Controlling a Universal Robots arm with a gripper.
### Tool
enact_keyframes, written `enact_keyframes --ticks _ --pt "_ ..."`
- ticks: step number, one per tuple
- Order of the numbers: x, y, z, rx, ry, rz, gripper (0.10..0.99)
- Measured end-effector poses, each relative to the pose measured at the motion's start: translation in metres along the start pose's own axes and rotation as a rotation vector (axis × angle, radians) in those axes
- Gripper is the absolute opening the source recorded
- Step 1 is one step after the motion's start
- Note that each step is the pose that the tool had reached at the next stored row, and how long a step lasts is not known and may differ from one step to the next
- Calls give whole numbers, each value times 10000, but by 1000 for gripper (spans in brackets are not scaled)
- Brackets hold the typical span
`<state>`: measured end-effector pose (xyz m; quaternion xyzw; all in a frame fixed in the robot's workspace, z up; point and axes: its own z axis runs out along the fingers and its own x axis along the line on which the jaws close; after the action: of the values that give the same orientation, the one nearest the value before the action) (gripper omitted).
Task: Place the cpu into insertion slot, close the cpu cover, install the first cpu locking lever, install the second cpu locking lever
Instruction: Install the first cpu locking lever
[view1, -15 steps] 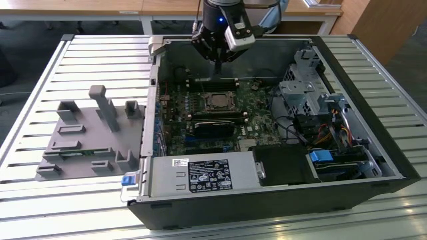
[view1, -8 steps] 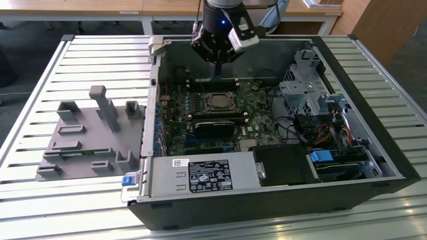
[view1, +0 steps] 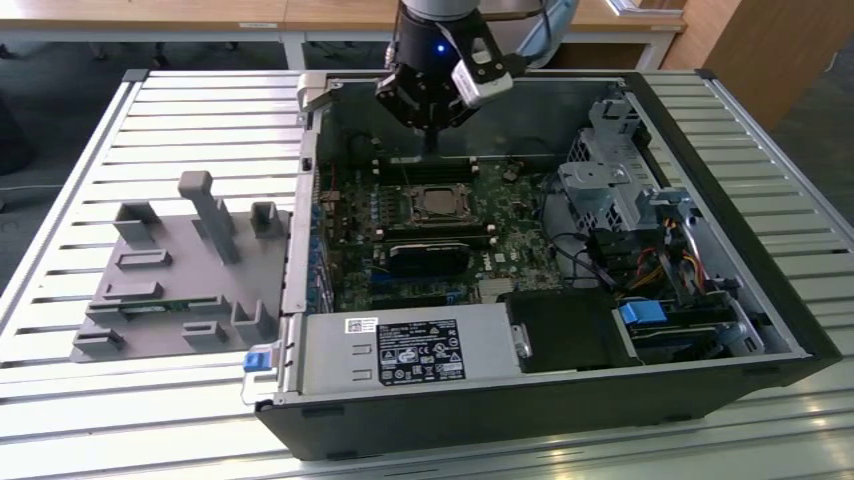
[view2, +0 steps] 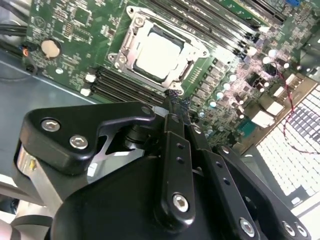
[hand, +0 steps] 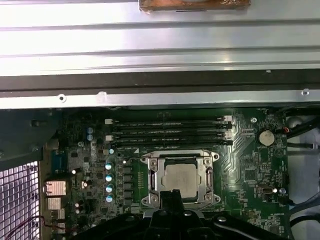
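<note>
The open computer case (view1: 747, 330) is lying on the slatted bench (view1: 80, 420), toward the exterior view's right edge. A grey plastic fixture (view1: 187, 270) is standing on the bench beside the case, toward the exterior view's left edge.

The green motherboard (view1: 350, 235) is lying flat on the case floor. The cpu (view2: 159, 55) is sitting in the insertion slot (view2: 152, 30) near the middle of the board, its silver-grey top facing up. The cpu cover (view2: 131, 42) is lying flat around the cpu, and the chip's top is showing through the cut-out. The position of the locking levers cannot be told.

The gripper (view1: 430, 148) is hanging high over the cpu slot. Its fingers (view2: 172, 145) are pressing together at the tips and are holding nothing. In both wrist views the tips are pointing down toward the cover, and are clear of it.

A coin cell (hand: 266, 137) is sitting on the board beside the slot. The labelled power-supply box (view1: 400, 350) is occupying the case's near edge.
</note>
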<state>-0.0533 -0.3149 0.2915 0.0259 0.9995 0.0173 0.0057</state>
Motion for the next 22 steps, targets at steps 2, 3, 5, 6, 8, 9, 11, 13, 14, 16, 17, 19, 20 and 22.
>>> enact_keyframes --ticks 2,3,5,6,8,9,11,13,14,16,17,19,20,22 --pt "27 0 13 -4 -5 -56 106" --pt "27 0 18 -4 1 -179 106" --pt "31 3 32 -4 10 -401 106" --pt "39 4 43 -7 6 -430 106" --pt "62 5 69 -8 -13 -434 106" --pt "80 5 82 -8 -26 -435 106" --pt "110 11 101 -9 -40 -436 106" --pt "147 18 116 -9 -52 -436 106" --pt "163 25 121 -8 -55 -435 106" --pt "193 42 130 -8 -61 -429 106" --pt "211 51 135 -8 -64 -420 106" --pt "259 56 145 -10 -72 -408 106" --pt "292 55 153 -7 -81 -408 106" --pt "350 52 177 -10 -104 -409 106"
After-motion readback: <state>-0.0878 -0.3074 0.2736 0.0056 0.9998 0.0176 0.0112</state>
